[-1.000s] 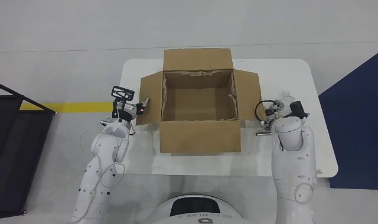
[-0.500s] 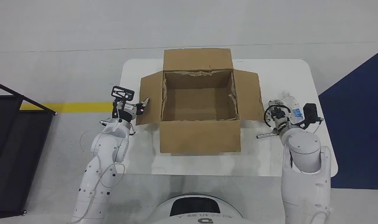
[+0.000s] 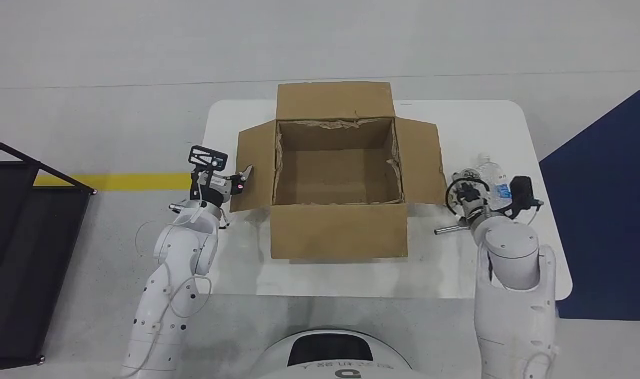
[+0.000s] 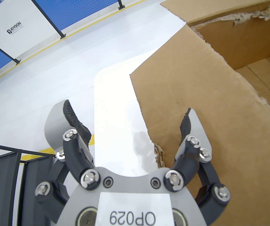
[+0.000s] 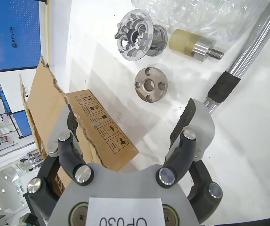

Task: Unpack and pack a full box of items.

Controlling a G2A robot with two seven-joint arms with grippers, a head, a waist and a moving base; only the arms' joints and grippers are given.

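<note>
The open cardboard box [image 3: 340,169] stands mid-table, its bare floor showing inside. My left gripper [image 4: 127,106] is open beside the box's left flap [image 4: 196,90], one fingertip over the flap, the other over the floor past the table's left edge. Right of the box, my right gripper [image 5: 130,106] hangs open and holds nothing. Just ahead of it on the table lie a metal flange disc [image 5: 151,84], a ribbed metal hub [image 5: 137,38] and a beige cylinder with a threaded stud [image 5: 191,45]. A crumpled clear plastic bottle [image 3: 490,171] lies beyond them.
A chrome rod with a black sleeve [image 5: 222,88] lies by the right gripper's outer finger. The box's right wall [image 5: 97,123] is close to its other finger. The white table [image 3: 300,269] has bare strips at the front and back. A black rack [image 3: 30,239] stands left of the table.
The right arm has swung a little to the right, uncovering the bottle, then eased back slightly. The left arm and the box have stayed put.
</note>
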